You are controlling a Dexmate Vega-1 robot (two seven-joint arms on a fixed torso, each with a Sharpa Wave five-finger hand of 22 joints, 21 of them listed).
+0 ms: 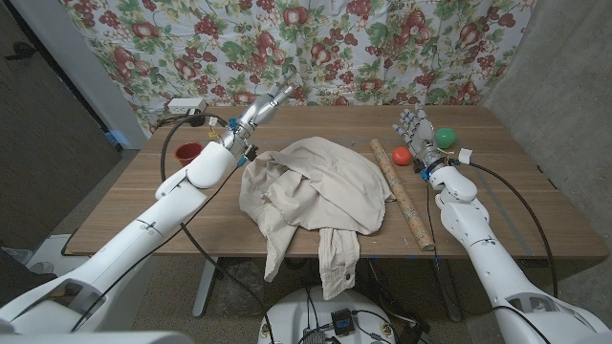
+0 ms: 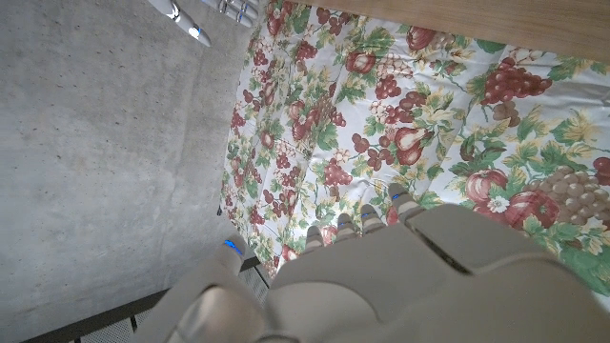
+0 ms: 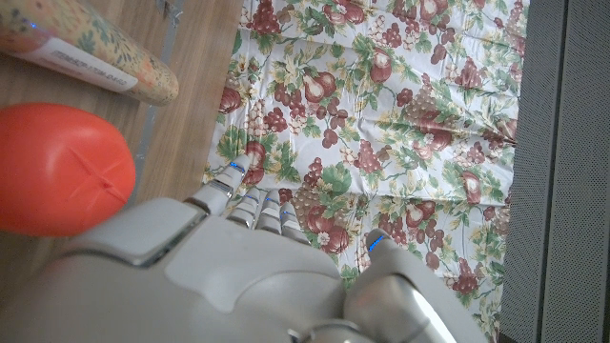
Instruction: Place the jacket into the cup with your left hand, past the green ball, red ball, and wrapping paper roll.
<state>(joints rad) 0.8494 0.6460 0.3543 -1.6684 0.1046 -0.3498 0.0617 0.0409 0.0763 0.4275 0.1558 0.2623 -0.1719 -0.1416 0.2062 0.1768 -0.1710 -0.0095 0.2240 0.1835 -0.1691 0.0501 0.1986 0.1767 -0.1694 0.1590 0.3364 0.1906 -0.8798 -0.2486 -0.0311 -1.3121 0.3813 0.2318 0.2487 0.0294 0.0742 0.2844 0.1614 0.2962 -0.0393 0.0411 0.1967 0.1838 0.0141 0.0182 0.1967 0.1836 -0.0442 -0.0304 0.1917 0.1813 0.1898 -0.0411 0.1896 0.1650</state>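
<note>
Head view: the beige jacket [image 1: 320,196] lies crumpled across the middle of the wooden tabletop [image 1: 143,205], one sleeve spilling over the near edge, apparently not yet gathered. The left hand [image 1: 270,103] hangs raised near the far edge, fingers extended and apart, gripping nothing; the red cup [image 1: 188,153] sits by the far left corner, with bare wood between it and the cloth. The wrapping paper roll [image 1: 402,192] runs from far to near just right of the jacket, the red ball [image 1: 401,156] and green ball [image 1: 446,138] beyond it, beside the spread, empty right hand [image 1: 418,128]. Left wrist view: the left hand's fingers [image 2: 367,217] point at the floral curtain [image 2: 429,124]. Right wrist view: the right hand's fingers [image 3: 250,195] extend, holding nothing, next to the red ball [image 3: 57,171] and the roll's end [image 3: 95,52].
</note>
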